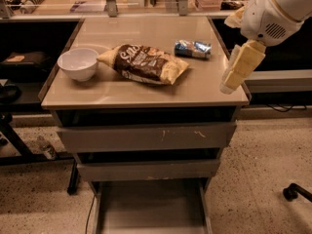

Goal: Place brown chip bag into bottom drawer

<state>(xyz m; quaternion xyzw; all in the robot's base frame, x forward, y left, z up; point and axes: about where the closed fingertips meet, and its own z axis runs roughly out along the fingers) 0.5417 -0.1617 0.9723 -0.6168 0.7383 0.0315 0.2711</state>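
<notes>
The brown chip bag [145, 64] lies flat on the cabinet top, between the bowl and a small packet. It is dark brown with cream-yellow ends and white script. The bottom drawer [151, 209] is pulled out below, its flat grey floor showing nothing in it. My gripper [233, 79] hangs at the right edge of the cabinet top, well to the right of the bag and apart from it, with nothing visibly in it.
A white bowl [78, 64] stands left of the bag. A small blue-and-silver packet [193, 48] lies behind and right of it. Two upper grey drawers [146, 137] are nearly closed. Shelving and table legs stand to the left; a chair wheel [290, 193] is at right.
</notes>
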